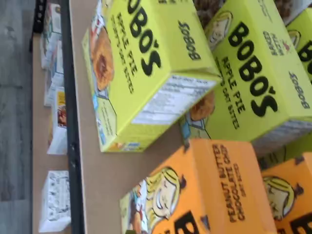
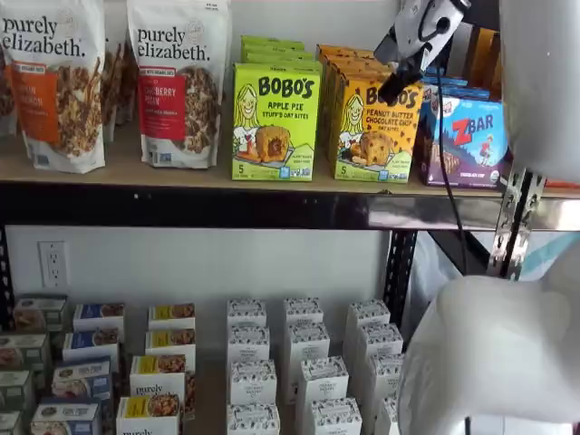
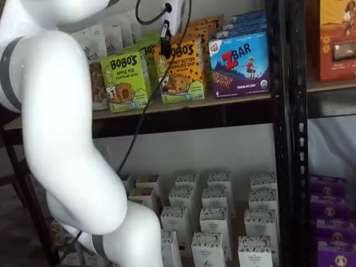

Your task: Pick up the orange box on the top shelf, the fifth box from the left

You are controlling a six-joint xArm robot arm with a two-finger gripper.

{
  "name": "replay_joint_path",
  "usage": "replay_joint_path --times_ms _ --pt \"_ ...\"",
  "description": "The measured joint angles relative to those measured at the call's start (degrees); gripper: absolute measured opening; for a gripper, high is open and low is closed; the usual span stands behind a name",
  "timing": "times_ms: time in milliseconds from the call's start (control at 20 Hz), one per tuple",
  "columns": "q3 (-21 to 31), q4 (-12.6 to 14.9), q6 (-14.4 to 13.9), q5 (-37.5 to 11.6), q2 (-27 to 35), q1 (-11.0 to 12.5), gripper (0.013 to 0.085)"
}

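The orange box [image 2: 373, 127] stands upright at the front of its row on the top shelf [image 2: 136, 172], between a lime-green Bobo's Apple Pie box [image 2: 274, 122] and a blue ZBar box [image 2: 467, 136]. It shows in both shelf views [image 3: 181, 72] and fills the near part of the wrist view [image 1: 214, 195]. My gripper [image 2: 391, 93] hangs from above in front of the orange box's upper right corner. In a shelf view it shows as black fingers [image 3: 165, 47] in front of the box's upper left part. The fingers are open and no box is in them.
Purely Elizabeth bags [image 2: 177, 82] stand left on the top shelf. More lime-green boxes [image 1: 253, 83] and orange boxes stand behind the front ones. Small white boxes [image 2: 304, 362] fill the lower level. A black upright [image 3: 283, 111] stands right of the ZBar box [image 3: 239, 64].
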State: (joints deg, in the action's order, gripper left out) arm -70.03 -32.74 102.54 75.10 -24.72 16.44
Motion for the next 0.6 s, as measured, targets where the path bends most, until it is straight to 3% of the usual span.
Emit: replay_joint_path --times_ms 400,600 --pt "1.75 3.91 1.88 -3.13 1.20 -0.53 0.0850" --pt "0.03 3.21 1.91 -0.60 3.08 -0.16 0.0850"
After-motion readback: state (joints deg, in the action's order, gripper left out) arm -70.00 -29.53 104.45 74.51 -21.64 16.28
